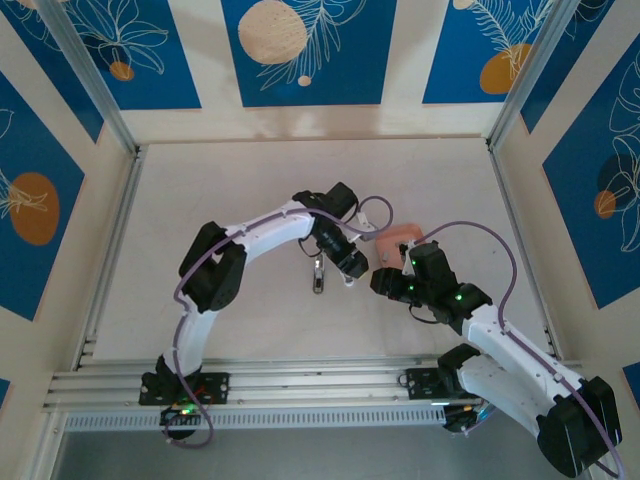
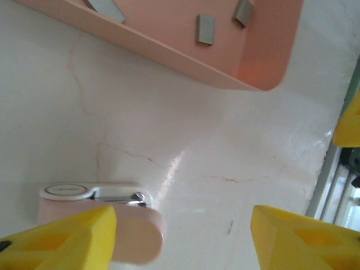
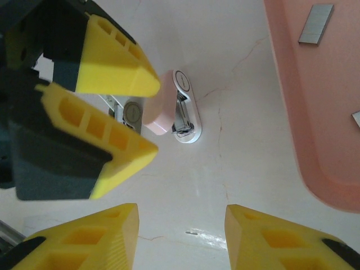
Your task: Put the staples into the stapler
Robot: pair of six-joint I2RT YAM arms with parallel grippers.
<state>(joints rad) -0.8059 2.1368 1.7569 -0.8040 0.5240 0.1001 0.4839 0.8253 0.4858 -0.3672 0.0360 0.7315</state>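
The stapler (image 3: 185, 112) lies swung apart on the table: a pale pink body (image 2: 132, 236) beside a white arm with a chrome magazine (image 2: 95, 193). In the top view the stapler (image 1: 318, 276) is mostly hidden under my left gripper. My left gripper (image 2: 183, 230) is open, low over the table, with the pink end below one finger (image 2: 73, 236) and a wide gap to the other. Grey staples (image 2: 206, 29) lie as short strips (image 3: 315, 24) in the salmon-pink tray (image 1: 402, 238). My right gripper (image 3: 181, 225) is open just right of the left gripper (image 1: 350, 270), holding nothing.
A tiny loose metal sliver (image 3: 192, 232) lies on the bare table between my right fingers. The tray's rim (image 3: 292, 129) runs along the right of the right wrist view. Rails (image 1: 300, 385) line the near edge, and walls close in the table.
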